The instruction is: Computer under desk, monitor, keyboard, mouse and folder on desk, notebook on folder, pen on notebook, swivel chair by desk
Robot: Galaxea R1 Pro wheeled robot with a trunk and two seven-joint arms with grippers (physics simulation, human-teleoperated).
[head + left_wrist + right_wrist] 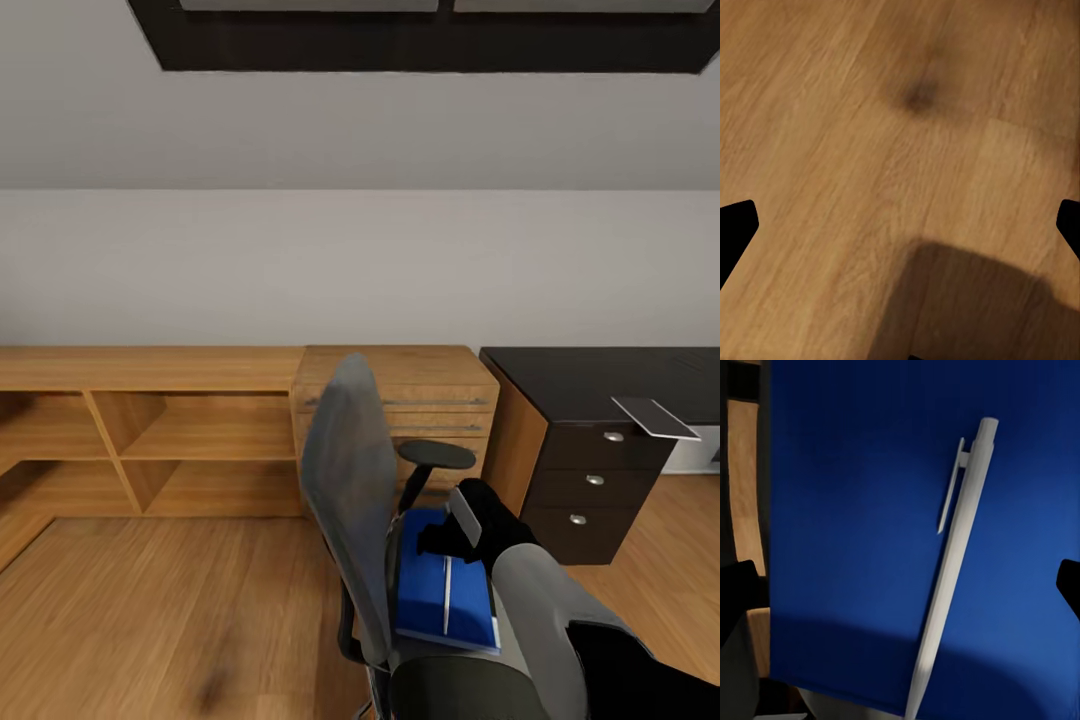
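Note:
The grey swivel chair (350,480) stands in front of me with its back turned left. On its seat lies the bright blue folder (425,590) (847,510), and a white pen (447,595) (952,562) rests along its cover. My right gripper (452,535) (907,585) hovers just above the folder, open, its fingertips wide on either side of the pen. Over bare floor, my left gripper (900,225) is open and empty. The black-topped desk (590,380) with knobbed drawers stands at the right. The computer, monitor, keyboard, mouse and notebook are out of view.
A low light-wood cabinet (150,430) with open shelves and a drawer unit (400,400) runs along the back wall behind the chair. A thin flat grey slab (655,415) overhangs the desk's front edge; I cannot tell what it is. Wood floor (150,600) spreads to the left.

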